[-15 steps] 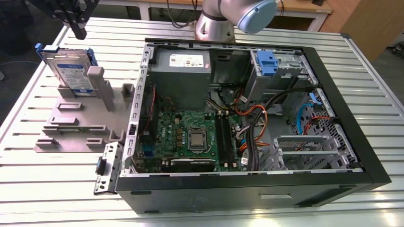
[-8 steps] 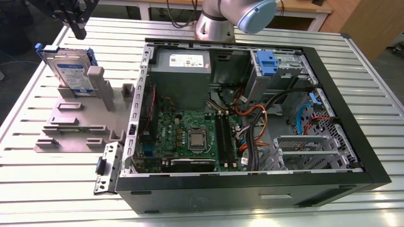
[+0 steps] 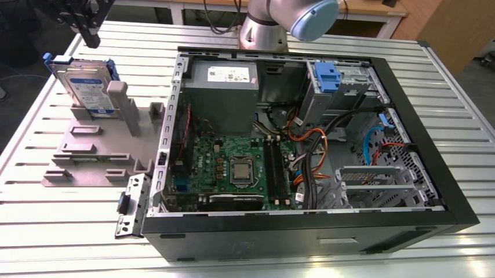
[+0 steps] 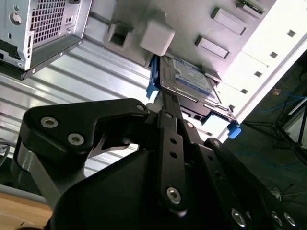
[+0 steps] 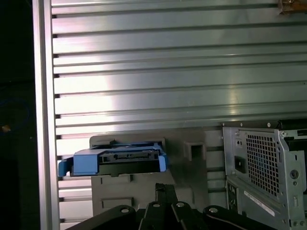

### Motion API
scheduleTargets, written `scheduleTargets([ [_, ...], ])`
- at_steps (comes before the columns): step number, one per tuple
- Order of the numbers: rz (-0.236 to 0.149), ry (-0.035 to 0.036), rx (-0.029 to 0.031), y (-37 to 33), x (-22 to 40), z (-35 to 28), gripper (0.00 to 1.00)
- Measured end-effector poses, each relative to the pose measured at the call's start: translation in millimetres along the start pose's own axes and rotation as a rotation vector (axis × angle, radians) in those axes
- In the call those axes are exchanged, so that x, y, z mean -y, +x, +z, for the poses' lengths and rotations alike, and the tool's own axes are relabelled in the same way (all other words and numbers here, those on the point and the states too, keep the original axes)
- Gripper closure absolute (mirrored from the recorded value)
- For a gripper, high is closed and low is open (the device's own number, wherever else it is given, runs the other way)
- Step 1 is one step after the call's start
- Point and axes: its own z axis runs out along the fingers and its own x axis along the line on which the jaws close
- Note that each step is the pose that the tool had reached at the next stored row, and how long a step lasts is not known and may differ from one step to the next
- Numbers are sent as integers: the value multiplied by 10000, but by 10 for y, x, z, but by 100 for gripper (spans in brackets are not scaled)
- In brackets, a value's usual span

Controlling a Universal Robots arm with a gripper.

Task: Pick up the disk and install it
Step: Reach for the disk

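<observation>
The disk (image 3: 83,87), silver with a white-and-blue label and a blue carrier rail, stands on edge in the grey slotted stand (image 3: 93,156) at the exterior view's left. My gripper (image 3: 91,38) hangs above and a little behind the disk's top edge, apart from it, fingers shut with nothing between them. In the second wrist view the fingertips (image 4: 165,98) point toward the disk (image 4: 189,79), just short of its blue rail. In the first wrist view the disk's connector edge (image 5: 127,157) lies beyond the gripper (image 5: 165,187).
The open black computer case (image 3: 309,229) lies on the slatted metal table (image 3: 69,231), with a motherboard (image 3: 232,165), a grey power-supply box (image 3: 224,81) and a blue-tabbed drive bay (image 3: 328,78). The case's metal corner (image 5: 264,163) sits close to the stand (image 5: 192,143).
</observation>
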Motion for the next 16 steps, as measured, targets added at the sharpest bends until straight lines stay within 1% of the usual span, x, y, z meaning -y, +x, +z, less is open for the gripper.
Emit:
scheduleTargets([
  [6,0,0,-1,75,-31,8,89],
  [10,0,0,-1,175,-47,12,89],
  [12,-1,0,-2,241,-51,13,89],
  [13,-95,0,-7,302,-50,14,89],
  [16,-387,-4,-19,311,-49,17,89],
])
